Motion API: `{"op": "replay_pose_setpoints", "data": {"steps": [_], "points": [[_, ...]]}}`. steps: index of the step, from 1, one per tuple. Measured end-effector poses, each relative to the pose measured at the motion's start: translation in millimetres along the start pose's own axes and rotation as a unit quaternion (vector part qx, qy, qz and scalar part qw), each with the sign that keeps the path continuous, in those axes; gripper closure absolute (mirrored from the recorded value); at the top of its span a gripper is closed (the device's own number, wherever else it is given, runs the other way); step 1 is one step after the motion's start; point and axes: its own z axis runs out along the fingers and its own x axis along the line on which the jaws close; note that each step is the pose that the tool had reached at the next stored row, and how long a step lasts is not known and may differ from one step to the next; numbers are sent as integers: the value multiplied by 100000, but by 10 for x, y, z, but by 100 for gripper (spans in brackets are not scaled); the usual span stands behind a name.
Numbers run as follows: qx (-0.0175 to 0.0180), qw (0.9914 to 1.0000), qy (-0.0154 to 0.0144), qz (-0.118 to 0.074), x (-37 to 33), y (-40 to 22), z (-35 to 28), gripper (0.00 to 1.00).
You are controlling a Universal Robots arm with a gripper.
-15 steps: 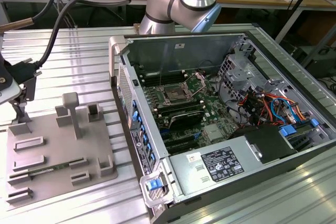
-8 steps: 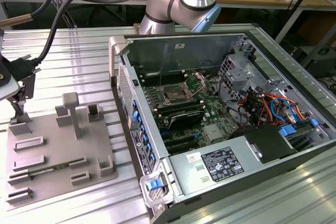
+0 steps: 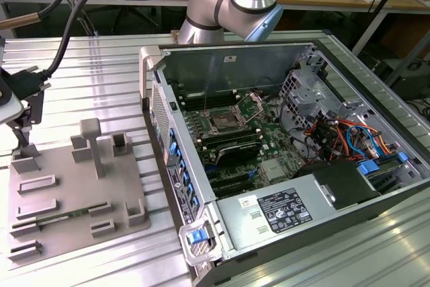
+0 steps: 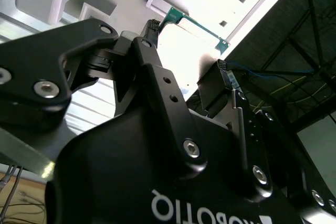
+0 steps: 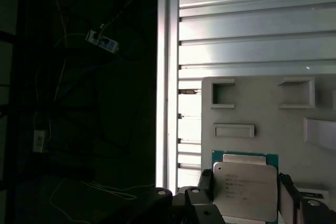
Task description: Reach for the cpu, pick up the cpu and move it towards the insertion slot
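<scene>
Black two-fingered gripper (image 4: 189, 48), nearest the lens in the second wrist view, has its fingers (image 4: 157, 77) closed against two opposite edges of the cpu (image 5: 249, 192), a small flat square chip with a silvery metal top and a thin green rim (in the first wrist view one dark fingertip sits on each side of it). The chip is over the pale grey plastic tray (image 5: 262, 108) of moulded rectangular recesses; it is clear of the tray surface. The tray rests on a ribbed aluminium table (image 5: 252, 24). In the exterior view the gripper is at the exterior view's left edge, over the tray's far corner, and a long thin green memory stick (image 3: 57, 218) lies in a near recess. The insertion slot (image 3: 224, 123), a square socket with a shiny metal frame and dark centre, sits on the motherboard inside the open grey computer case (image 3: 269, 65), well apart from the chip, toward the exterior view's right.
</scene>
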Motion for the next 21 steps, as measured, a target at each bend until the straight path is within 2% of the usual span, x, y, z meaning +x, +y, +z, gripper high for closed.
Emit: {"op": "replay_pose_setpoints", "data": {"steps": [14,21], "points": [[0,100000,4,2,1,3,-68,45],[0,100000,2,1,1,3,-82,45]]}}
